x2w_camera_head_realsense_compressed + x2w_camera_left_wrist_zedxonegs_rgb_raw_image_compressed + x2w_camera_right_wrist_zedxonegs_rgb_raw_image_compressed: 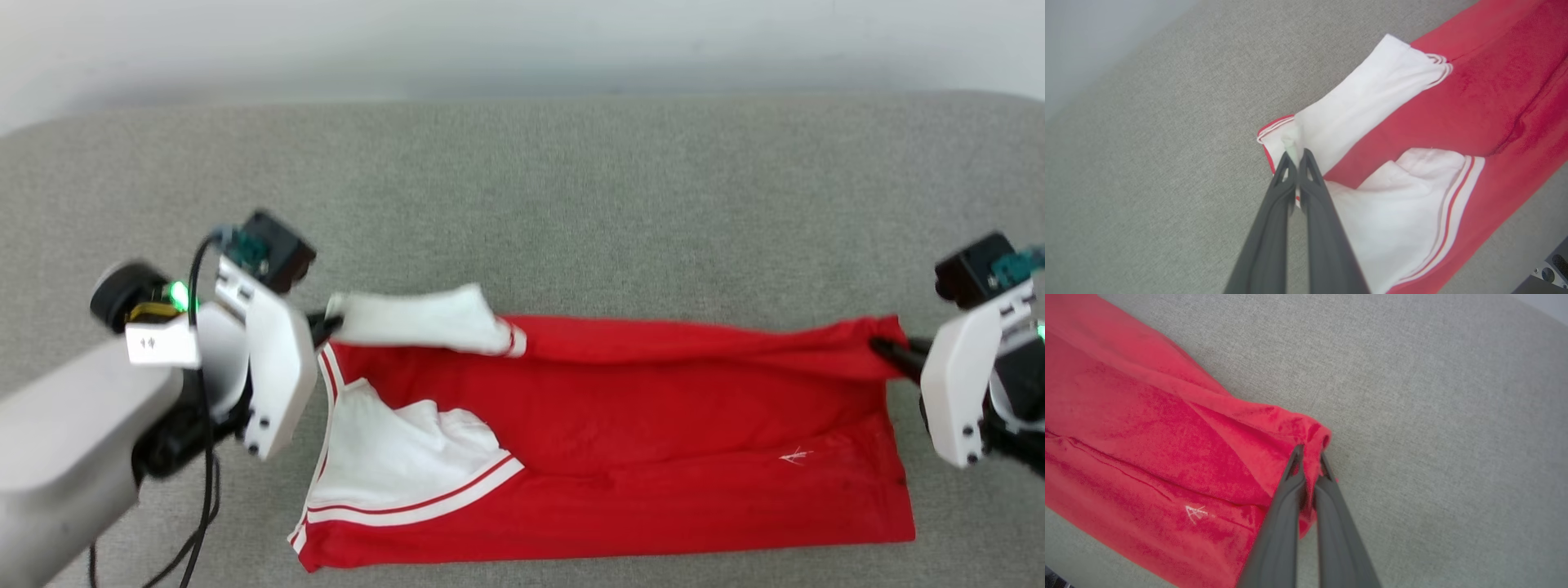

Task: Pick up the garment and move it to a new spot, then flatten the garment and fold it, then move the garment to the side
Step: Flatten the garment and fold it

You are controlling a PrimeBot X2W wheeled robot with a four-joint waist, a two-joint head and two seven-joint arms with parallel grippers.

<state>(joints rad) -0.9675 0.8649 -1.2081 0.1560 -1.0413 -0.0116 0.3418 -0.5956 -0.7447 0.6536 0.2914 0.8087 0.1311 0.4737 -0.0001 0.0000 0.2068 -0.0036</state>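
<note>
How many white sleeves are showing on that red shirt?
2. The far sleeve of the shirt is pinched and held up by the left gripper; the near sleeve lies spread in front of it.

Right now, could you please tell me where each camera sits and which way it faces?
Head view: on the head, looking forward and down at the red jersey on grey upholstery; left arm and right arm show.
Left wrist view: on the left wrist, looking along the left claw pinching the white sleeve.
Right wrist view: on the right wrist, looking along the right claw pinching a red corner.
Shared: all three show the jersey.
</note>
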